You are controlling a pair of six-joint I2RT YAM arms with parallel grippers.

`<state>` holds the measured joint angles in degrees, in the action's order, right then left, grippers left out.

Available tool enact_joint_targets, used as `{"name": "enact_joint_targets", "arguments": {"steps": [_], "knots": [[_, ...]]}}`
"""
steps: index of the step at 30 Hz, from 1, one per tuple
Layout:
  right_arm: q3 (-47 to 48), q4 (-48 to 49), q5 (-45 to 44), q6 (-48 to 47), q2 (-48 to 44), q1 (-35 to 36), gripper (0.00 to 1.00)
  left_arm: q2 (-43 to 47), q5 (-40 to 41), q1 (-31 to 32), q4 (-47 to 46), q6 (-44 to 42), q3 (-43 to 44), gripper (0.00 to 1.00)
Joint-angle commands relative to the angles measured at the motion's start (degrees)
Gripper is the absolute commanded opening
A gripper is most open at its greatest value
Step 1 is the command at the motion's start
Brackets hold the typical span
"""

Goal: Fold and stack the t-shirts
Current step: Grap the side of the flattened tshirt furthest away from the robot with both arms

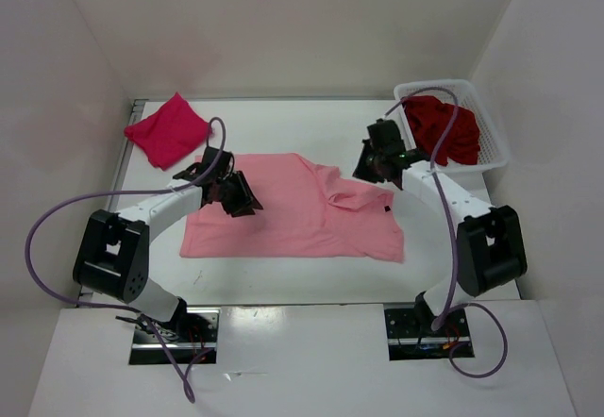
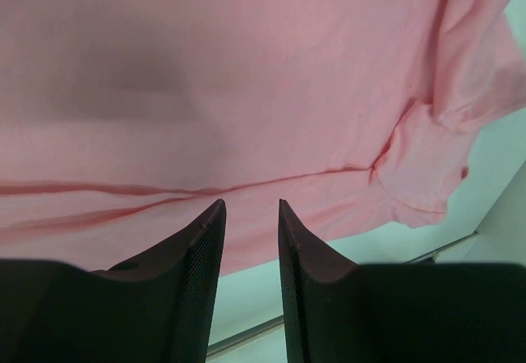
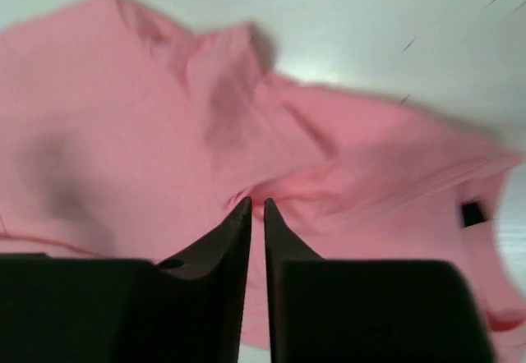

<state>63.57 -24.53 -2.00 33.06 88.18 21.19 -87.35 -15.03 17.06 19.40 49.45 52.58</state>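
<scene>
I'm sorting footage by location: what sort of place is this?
Most likely a robotics lab test booth, not a home: plain white walls box in a white table, two robot arms are bolted at its near edge, and a pink shirt lies spread between them.

Pink shirt [image 1: 293,214], crimson shirt [image 1: 168,129], dark red shirt [image 1: 444,129]: soft matt cloth. Basket [image 1: 493,136]: white plastic lattice. Table [image 1: 283,123]: smooth, white.
</scene>
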Motion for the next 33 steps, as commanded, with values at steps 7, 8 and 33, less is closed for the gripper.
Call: {"name": "enact_joint_targets", "arguments": {"steps": [7, 8, 33], "knots": [[1.1, 6.2, 6.3, 1.7, 9.7, -5.6, 0.35, -0.5, -0.5, -2.0, -1.4, -1.4, 5.8, 0.40], [0.6, 7.0, 7.5, 1.7, 10.5, -5.6, 0.38, -0.5, -0.5, -2.0, -1.4, -1.9, 5.8, 0.40], [15.4, -5.5, 1.4, 0.4, 17.6, 18.1, 0.12, -4.2, -0.5, -2.6, -3.0, -1.9, 9.4, 0.40]]}}
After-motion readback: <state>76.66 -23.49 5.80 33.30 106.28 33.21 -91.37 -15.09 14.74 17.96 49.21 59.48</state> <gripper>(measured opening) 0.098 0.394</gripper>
